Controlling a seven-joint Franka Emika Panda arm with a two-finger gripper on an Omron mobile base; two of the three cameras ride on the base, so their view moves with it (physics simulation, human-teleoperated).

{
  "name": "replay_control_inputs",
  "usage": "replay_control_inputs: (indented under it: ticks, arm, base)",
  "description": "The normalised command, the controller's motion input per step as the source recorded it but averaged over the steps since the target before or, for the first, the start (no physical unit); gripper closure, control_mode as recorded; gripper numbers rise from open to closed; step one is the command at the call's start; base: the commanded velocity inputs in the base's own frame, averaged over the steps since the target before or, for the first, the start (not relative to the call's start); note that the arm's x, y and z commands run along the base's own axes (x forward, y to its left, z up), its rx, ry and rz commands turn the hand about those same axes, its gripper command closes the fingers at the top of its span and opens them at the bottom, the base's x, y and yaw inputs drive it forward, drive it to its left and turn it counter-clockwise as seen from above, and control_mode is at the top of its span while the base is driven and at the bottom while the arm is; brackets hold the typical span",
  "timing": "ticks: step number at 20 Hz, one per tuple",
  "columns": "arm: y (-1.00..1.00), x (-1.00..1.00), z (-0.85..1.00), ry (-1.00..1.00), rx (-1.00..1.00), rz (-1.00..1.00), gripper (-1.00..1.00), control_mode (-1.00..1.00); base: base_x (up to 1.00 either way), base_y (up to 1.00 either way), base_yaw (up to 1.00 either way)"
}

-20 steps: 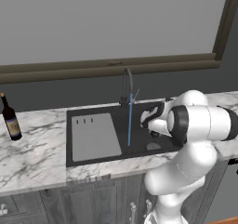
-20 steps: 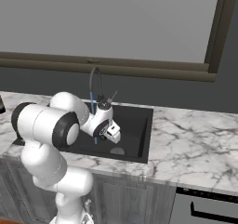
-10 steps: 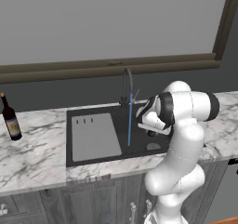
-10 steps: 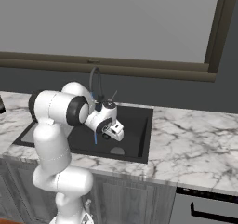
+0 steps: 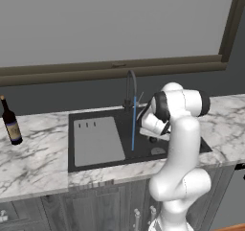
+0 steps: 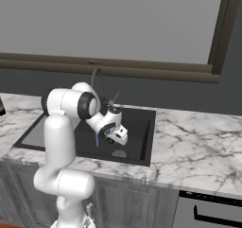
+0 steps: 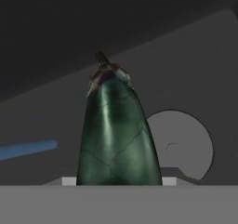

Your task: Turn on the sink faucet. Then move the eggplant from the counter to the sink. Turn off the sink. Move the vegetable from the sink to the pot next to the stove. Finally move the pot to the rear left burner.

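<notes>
Hand view: we see eggplant (image 7: pixel 118 130) gripped in gripper (image 6: pixel 113 138), stem toward top of view. Since a second ago, arm has raised, hand pulled closer to faucet (image 5: pixel 131 88); water stream (image 5: pixel 133 124) running. We judge release into basin next.

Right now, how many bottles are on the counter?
1. A dark bottle stands upright on the marble counter, left of the sink. Others may be hidden outside the pictures.
</notes>
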Motion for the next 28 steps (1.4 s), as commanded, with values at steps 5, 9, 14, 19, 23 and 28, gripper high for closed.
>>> replay_control_inputs:
  ticks: [5, 9, 14, 19, 23, 28]
  arm:
    - [0.0, 0.2, -0.39, 0.0, -0.01, 0.01, 1.0, -1.0]
    - [0.0, 0.18, -0.39, 0.0, -0.01, 0.0, 1.0, -1.0]
    - [0.0, 0.11, -0.33, 0.0, 0.0, 0.0, 1.0, -1.0]
    - [0.0, 0.04, -0.39, 0.0, -0.01, 0.0, -1.0, -1.0]
    - [0.0, -0.01, 0.05, 0.0, 0.0, 0.0, -1.0, -1.0]
    - [0.0, -0.29, 0.53, -0.03, -0.01, 0.0, -1.0, -1.0]
  base:
    - [0.0, 0.0, 0.0]
    - [0.0, 0.0, 0.0]
    - [0.0, 0.0, 0.0]
    - [0.0, 0.0, 0.0]
    - [0.0, 0.0, 0.0]
    - [0.0, 0.0, 0.0]
